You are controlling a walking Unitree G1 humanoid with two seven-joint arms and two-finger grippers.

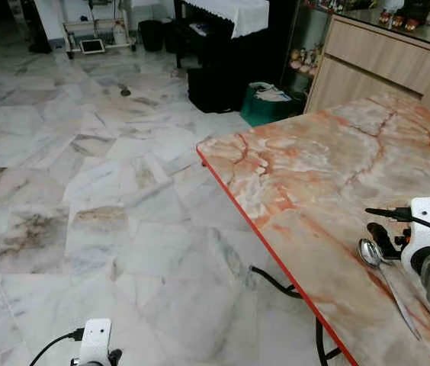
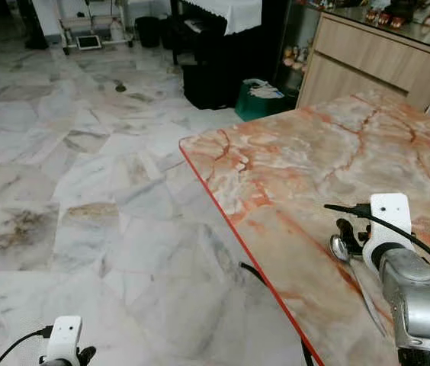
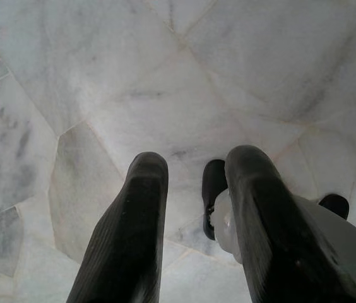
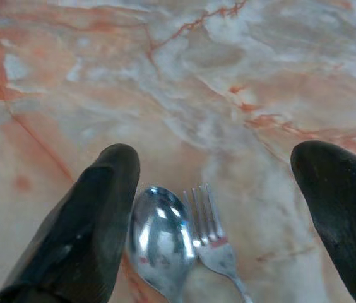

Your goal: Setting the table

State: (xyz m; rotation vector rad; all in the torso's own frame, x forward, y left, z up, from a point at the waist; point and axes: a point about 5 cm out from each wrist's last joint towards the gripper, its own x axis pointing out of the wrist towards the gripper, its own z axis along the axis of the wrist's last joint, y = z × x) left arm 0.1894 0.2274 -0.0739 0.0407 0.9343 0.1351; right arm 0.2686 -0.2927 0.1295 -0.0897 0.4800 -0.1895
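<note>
one spoon point(image 4: 159, 238) and one fork point(image 4: 211, 237) lay side by side on the table point(image 1: 329, 168), bowl and tines pointing the same way and all but touching, low in the right wrist view. in the left eye view the spoon sat at the lower right of the frame, near the table's red left edge, its handle running down toward the bottom right corner; the fork was hidden there behind the arm.

the right gripper point(image 4: 219, 189) hovered over the pair with its two black fingers point(image 4: 80, 233) spread wide, one at each side of the frame, holding nothing. the spoon's bowl lay just beside the finger at lower left, and the fork sat in the open gap, well apart from the other finger. whether the fingertips touched the tabletop could not be told. the silver right arm reached in from the lower right corner of the head views, its white wrist block over the cutlery.

the left gripper point(image 3: 194, 183) hung low at the bottom left of the head views, pointing down at the marble floor point(image 1: 85, 191). its two fingers stood apart with a clear gap and nothing between them.

one sideboard point(image 1: 390, 65) stood at the upper right behind the table, and one green bag point(image 1: 264, 103) sat on the floor near the top centre.
</note>
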